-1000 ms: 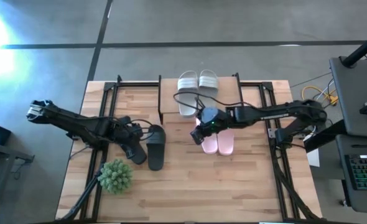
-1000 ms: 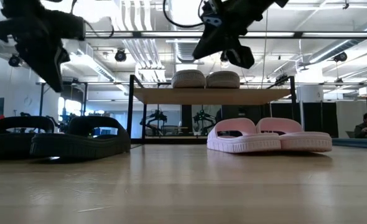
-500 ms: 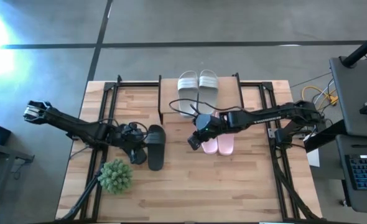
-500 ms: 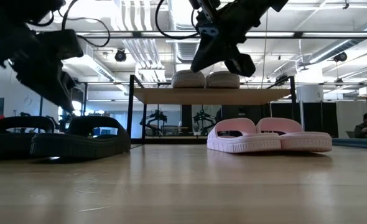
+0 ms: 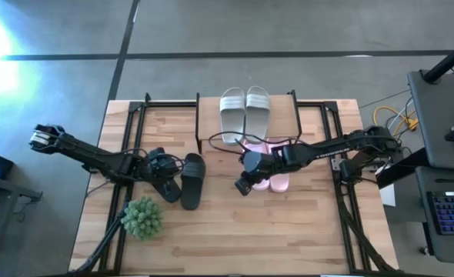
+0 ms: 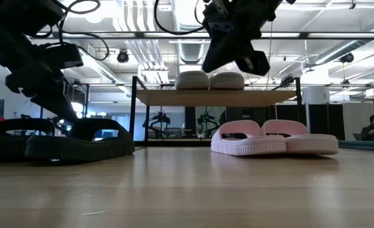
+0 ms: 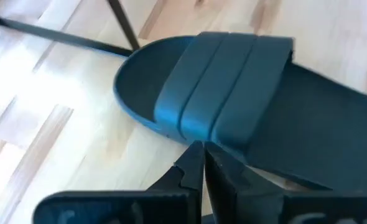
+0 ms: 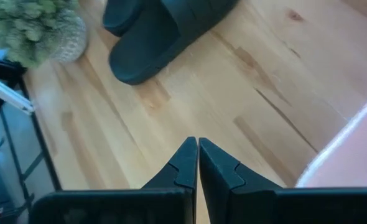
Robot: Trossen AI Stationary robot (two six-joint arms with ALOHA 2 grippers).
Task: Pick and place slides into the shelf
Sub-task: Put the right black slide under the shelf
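Observation:
Two black slides lie flat on the table: one (image 5: 192, 181) in the open, the other (image 5: 165, 188) partly under my left gripper (image 5: 159, 171). That gripper is shut and low, its tips (image 7: 202, 149) at the side edge of a black slide (image 7: 233, 106) beside its strap. Two pink slides (image 5: 277, 178) lie side by side on the table in front of the shelf (image 6: 215, 97). Two white slides (image 5: 246, 108) rest on the shelf's board. My right gripper (image 5: 244, 185) is shut, hanging well above the wood (image 6: 234, 60) just left of the pink slides. My left gripper's shut fingertips (image 7: 196, 158) slant down at the black slide's side edge (image 7: 171, 134) beside the strap; I cannot tell whether they touch it. The slide lies flat on the table.
A green spiky plant ball (image 5: 142, 218) sits near the table's near left corner, close to the black slides. Black metal rails (image 5: 346, 200) run along the table's left and right sides. Bare wood spreads across the near half of the table (image 5: 242, 238).
My left gripper has come down toward the black slides and tipped, staying shut. My right gripper has moved toward the table's near edge, also staying shut. The right-hand black slide has turned slightly.

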